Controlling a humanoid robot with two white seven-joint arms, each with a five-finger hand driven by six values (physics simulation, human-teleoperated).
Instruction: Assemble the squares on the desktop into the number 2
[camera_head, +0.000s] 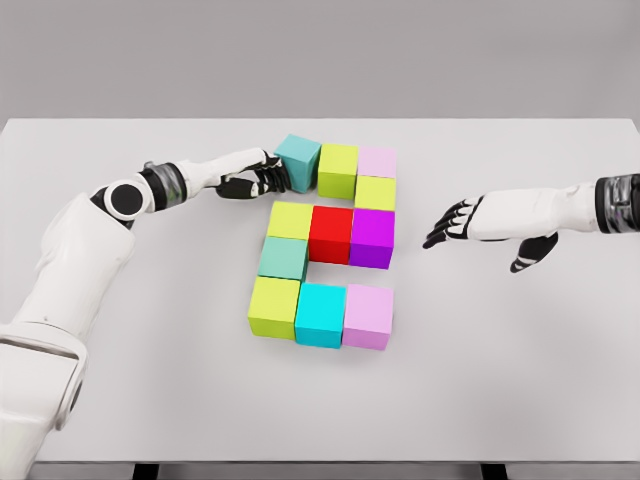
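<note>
1. Blocks sit grouped at the middle of the white table (520, 400), well clear of every edge, with bare surface on all sides.
2. Top row, left to right: a teal cube (297, 162), a lime cube (338, 169) and a pale pink cube (377, 162); the teal one is turned slightly askew to its neighbours.
3. Below the pale pink cube lies a yellow-green cube (375, 192), forming the right-hand link down to the middle row.
4. Middle row: a yellow cube (290, 220), a red cube (331, 234) and a purple cube (372, 238), touching side by side.
5. A green cube (284, 258) hangs under the yellow one as the left-hand link.
6. Bottom row: an olive-yellow cube (275, 307), a cyan cube (320, 314) and a lilac cube (368, 317).
7. Together the figure stands with its long axis running away from the robot, top at the far side.
8. The left hand (262, 177) lies at the teal cube's left face, fingers curled against it; whether it grips or only touches cannot be told.
9. The right hand (462, 222) hovers right of the purple cube, apart from it, fingers spread and holding nothing.
</note>
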